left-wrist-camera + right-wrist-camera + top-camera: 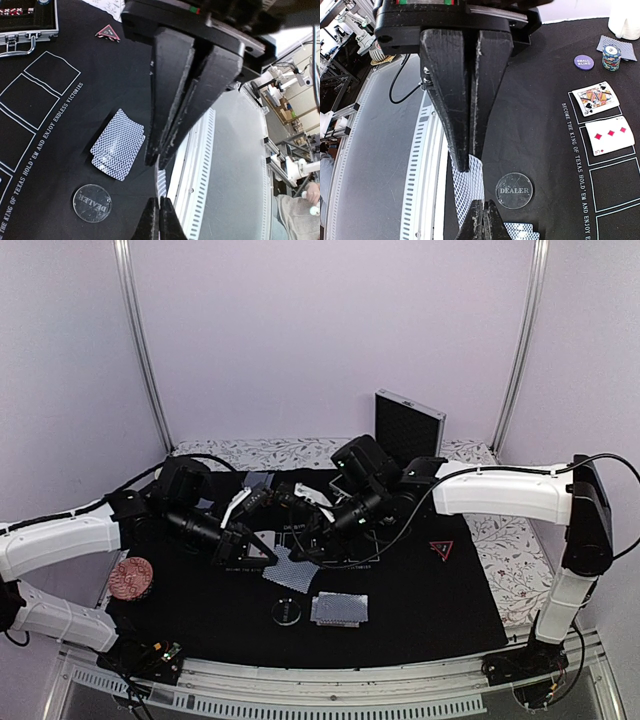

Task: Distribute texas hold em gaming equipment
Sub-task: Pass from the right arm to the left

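A single grey-blue-backed playing card hung just above the black felt mat between the two arms. Both pincers nipped it from opposite edges: the right gripper had its fingers pressed together on one margin, and the left gripper was clamped on the other. Such a card is judged light, thin, slick and springy. It would bow or crease if the two arms pulled apart or twisted, so the hold belongs flat on a narrow strip of one edge (one grip should let go before the other travels). Below lay a loose pile of face-down cards, likely to slide over one another, beside a clear round disc lettered DEALER. Farther off sat a purple disc reading SMALL BLIND, a stack of striped poker chips and two face-up cards. One was a three of diamonds; the other looked like a spade court card, though it was too small to be sure. White print on the felt read BECOME THE KING OF TEXAS HOLD 'EM AND ENJOY ENDLESS VICTORIES.
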Controlling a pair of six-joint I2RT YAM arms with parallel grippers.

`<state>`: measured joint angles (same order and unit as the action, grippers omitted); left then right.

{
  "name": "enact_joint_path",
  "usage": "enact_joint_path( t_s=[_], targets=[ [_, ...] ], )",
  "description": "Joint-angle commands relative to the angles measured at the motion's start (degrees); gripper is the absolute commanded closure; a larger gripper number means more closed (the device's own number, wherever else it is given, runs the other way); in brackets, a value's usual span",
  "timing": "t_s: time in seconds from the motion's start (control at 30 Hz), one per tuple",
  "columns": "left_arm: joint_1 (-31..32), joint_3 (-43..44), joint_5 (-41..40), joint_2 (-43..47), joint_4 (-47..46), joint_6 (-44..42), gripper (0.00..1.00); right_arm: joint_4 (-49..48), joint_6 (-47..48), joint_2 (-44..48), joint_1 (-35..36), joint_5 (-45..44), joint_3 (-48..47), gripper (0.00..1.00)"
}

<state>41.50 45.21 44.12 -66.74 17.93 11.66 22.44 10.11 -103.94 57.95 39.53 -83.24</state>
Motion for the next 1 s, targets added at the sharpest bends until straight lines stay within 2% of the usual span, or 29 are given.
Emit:
enact_joint_path(
  t_s=[0.0, 0.13, 0.17, 0.23, 0.4, 0.53, 0.67, 0.77, 0.87, 0.97],
  targets=[
    [1.6, 0.36, 0.26, 1.15, -1.4, -1.81, 1.0, -2.54, -0.03, 3.12, -0.83, -0.15, 2.19, 0.97],
    [1.88, 1.13, -6.05, 2.18, -0.51, -3.38, 1.0, -5.16, -1.87, 5.24, -2.71, -1.25, 5.24, 0.94],
    [1.96, 1.76, -8.62, 1.87, 0.08, -4.11, 1.0, -6.31, -2.7, 5.91, -3.4, -2.12, 6.21, 0.89],
    [2.46, 3.87, -15.25, 0.27, 2.2, -6.39, 1.0, -7.61, -4.3, 7.58, -4.62, -4.63, 8.58, 0.64],
    [4.67, 11.87, -36.54, -7.3, 4.81, -13.29, 1.0, -9.46, -7.88, 12.75, -8.33, -12.37, 14.91, 0.35],
    [6.7, 16.47, -55.29, -15.45, 2.32, -21.07, 1.0, -10.67, -9.82, 18.31, -11.73, -16.82, 20.92, 0.2],
    [8.55, 18.45, -69.28, -23.73, -2.33, -28.84, 1.0, -11.06, -13.01, 23.65, -14.78, -19.47, 25.61, 0.14],
    [9.28, 17.07, -77.42, -28.02, -9.65, -36.68, 1.0, -11.19, -13.42, 26.99, -15.7, -20.26, 28.23, 0.11],
    [9.69, 15.59, -80.39, -31.35, -17.26, -43.2, 1.0, -11.53, -13.45, 28.61, -15.92, -20.13, 29.58, 0.1],
    [10.43, 15.09, -80.08, -33.66, -21.51, -47.18, 1.0, -11.57, -13.45, 28.61, -15.93, -19.4, 29.63, 0.09]
  ],
)
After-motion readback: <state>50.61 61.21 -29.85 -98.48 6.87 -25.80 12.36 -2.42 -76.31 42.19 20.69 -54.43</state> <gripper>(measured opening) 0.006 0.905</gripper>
